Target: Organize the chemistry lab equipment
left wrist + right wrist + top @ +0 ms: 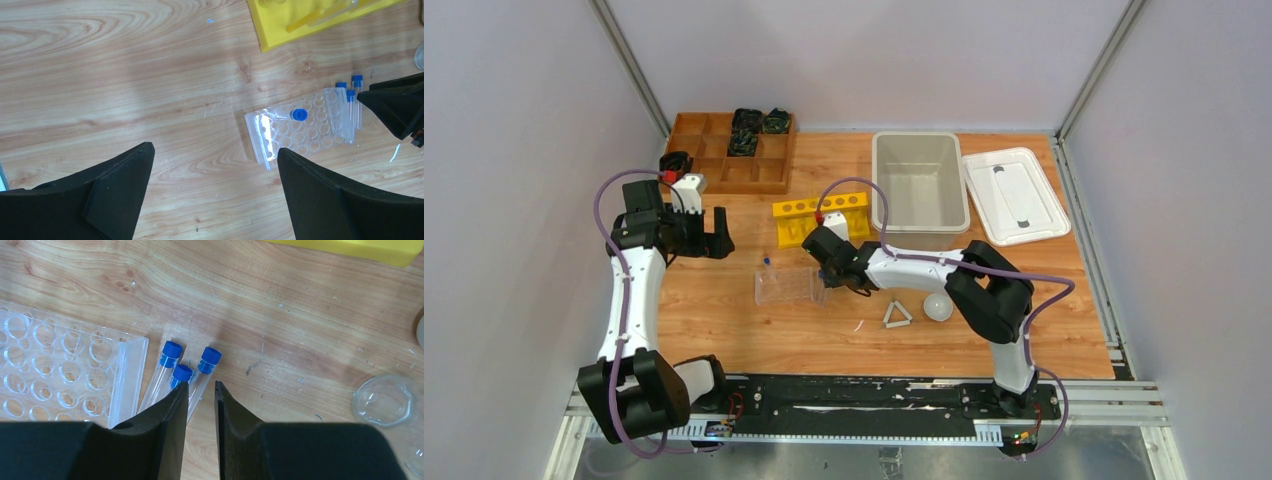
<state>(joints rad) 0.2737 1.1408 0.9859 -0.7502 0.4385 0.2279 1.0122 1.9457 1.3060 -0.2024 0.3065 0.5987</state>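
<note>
Left fingers (135, 165): black wedges, spread wide.
Right fingers (180, 396): narrow gap over slim blue-capped clear tubes (170, 354); grip unclear.

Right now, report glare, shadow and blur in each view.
Top external: even light, soft shadows; the clear plastic tube rack nearly vanishes against the wooden table. Left wrist: white glare on one end of that rack. Right wrist: small clear blue-capped tubes sharp.
</note>
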